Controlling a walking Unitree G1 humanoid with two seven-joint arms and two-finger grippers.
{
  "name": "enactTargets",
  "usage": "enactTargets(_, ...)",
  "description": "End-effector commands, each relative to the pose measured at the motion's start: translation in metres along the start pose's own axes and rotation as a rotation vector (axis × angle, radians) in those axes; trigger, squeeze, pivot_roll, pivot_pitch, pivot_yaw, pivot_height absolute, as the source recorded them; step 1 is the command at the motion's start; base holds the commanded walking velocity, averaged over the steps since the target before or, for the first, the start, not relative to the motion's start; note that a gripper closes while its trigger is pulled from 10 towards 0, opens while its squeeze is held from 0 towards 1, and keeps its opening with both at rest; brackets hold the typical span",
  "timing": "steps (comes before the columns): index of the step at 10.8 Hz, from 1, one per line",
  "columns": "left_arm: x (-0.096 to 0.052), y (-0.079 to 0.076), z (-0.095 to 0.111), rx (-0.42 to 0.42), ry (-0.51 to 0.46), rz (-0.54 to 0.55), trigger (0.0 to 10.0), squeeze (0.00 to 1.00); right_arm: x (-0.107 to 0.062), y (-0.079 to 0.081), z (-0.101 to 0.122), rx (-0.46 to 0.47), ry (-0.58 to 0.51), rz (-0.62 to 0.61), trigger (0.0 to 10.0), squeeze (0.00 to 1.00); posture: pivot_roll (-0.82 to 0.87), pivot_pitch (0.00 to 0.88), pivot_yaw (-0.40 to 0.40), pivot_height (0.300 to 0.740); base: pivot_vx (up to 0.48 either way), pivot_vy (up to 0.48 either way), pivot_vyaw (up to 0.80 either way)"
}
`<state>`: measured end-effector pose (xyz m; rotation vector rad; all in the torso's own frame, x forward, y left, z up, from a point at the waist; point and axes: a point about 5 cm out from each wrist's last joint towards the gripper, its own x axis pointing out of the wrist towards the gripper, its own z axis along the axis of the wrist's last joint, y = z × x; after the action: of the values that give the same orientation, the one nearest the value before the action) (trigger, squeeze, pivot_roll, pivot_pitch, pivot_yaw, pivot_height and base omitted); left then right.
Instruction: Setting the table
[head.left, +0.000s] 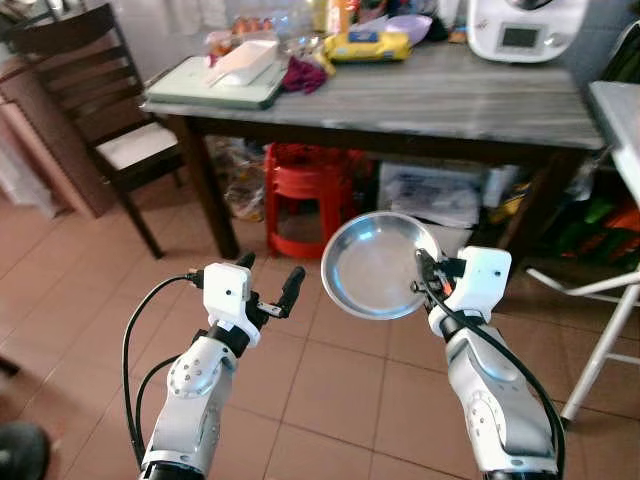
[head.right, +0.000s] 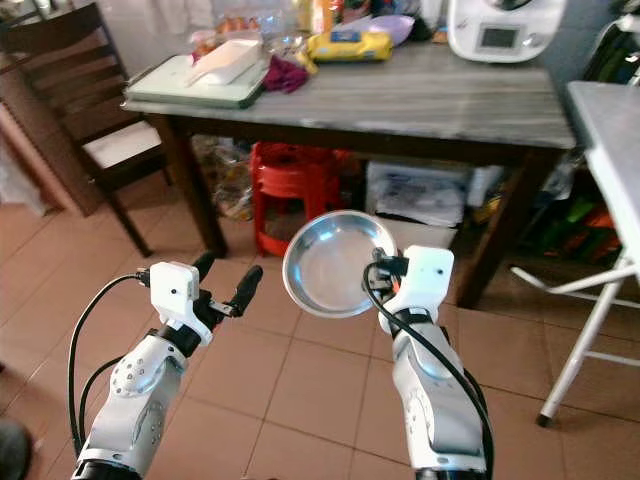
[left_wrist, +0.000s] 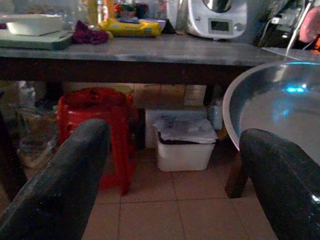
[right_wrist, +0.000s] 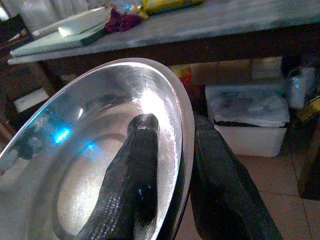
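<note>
My right gripper (head.left: 428, 283) fingers pinch the steel plate (head.left: 375, 265) rim before the counter (head.left: 470, 100); left gripper (head.left: 268, 283) fingers wide, holding nothing.

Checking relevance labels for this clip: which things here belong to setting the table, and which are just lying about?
Job: steel plate, right gripper pinching its rim, table.

Lying about: red stool, chair, yellow packet, tray, white appliance, white bin.

Grey table (head.left: 480, 95) (wooden legs) holds tray (head.left: 215, 88), yellow packet (head.left: 367, 45).
</note>
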<state>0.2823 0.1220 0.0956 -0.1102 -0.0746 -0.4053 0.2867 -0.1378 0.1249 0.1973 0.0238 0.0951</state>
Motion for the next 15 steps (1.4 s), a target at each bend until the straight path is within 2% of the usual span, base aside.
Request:
enactTargets(1,0.0013,0.0,0.0026,0.014,-0.01,-0.008,10.0,0.0,0.0019,0.0029,0.0024,-0.002,-0.017,0.004,10.0,0.0,-0.06,0.066,0.083,0.74,0.322,0.0,0.0)
enactTargets(5,0.0013,-0.0011,0.0021,0.015,-0.009,-0.018,10.0,0.0,0.0024,0.0032,0.0021,-0.007,-0.02,0.006,10.0,0.0,-0.06,0.065,0.088,0.74,0.329,0.0,0.0)
enactTargets(7,0.0015,-0.0022,0.0018,0.015,-0.008,-0.023,10.0,0.0,0.0014,0.0039,0.0044,-0.043,-0.036,0.017,10.0,0.0,-0.06,0.067,0.09,0.74,0.332,0.0,0.0)
enactTargets(15,0.0052,-0.006,0.0027,0.022,-0.008,-0.048,10.0,0.0,0.0029,0.0034,0.006,-0.049,-0.045,0.016,10.0,0.0,-0.06,0.069,0.09,0.74,0.355,0.0,0.0)
